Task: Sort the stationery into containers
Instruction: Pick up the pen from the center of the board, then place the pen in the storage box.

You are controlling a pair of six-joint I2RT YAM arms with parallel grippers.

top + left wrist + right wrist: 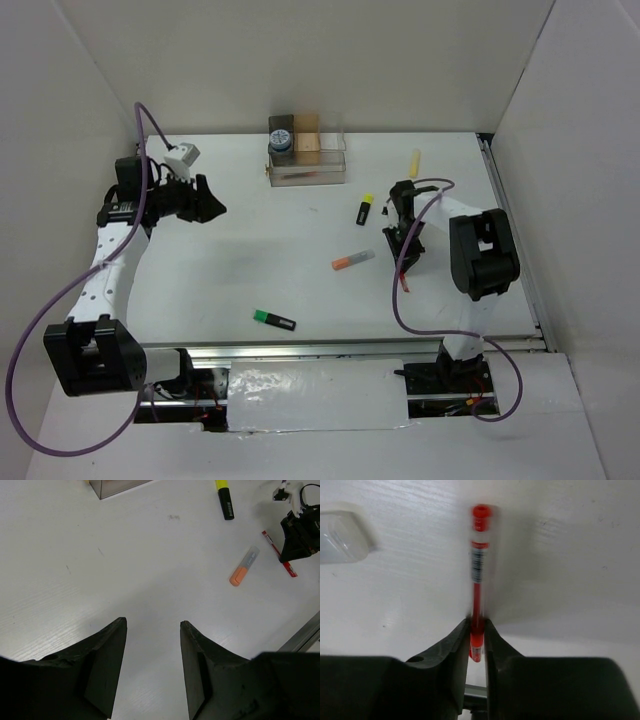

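Right wrist view shows the right gripper point(477, 626) with its fingers pinched together on the lower end of a thin red pen point(479, 570), which runs straight out ahead of them over the worktop point(250, 250). The picture is blurred, so it cannot be told whether the pen is lifted or lies on the surface. From above, this arm works right of centre, about midway between the near and far edges.

The left gripper point(152, 625) hangs over bare surface toward the left edge, its jaws apart and holding nothing.

The clear organiser point(340, 165) stands at the middle of the far edge, with the round tin point(281, 139) at its rear left compartment. Loose on the worktop are:
- the yellow-ended highlighter point(365, 209)
- the orange marker point(353, 261)
- the green-ended highlighter point(273, 319), toward the near edge
- the pale yellow stick point(415, 159), toward the far right corner

The step in hand appears to be the pick of the pen. The next move likely calls for a clean lift and a carry toward the far edge. The pen would need to be lined up with the long front tray before release, since it is held by one end and may tilt.
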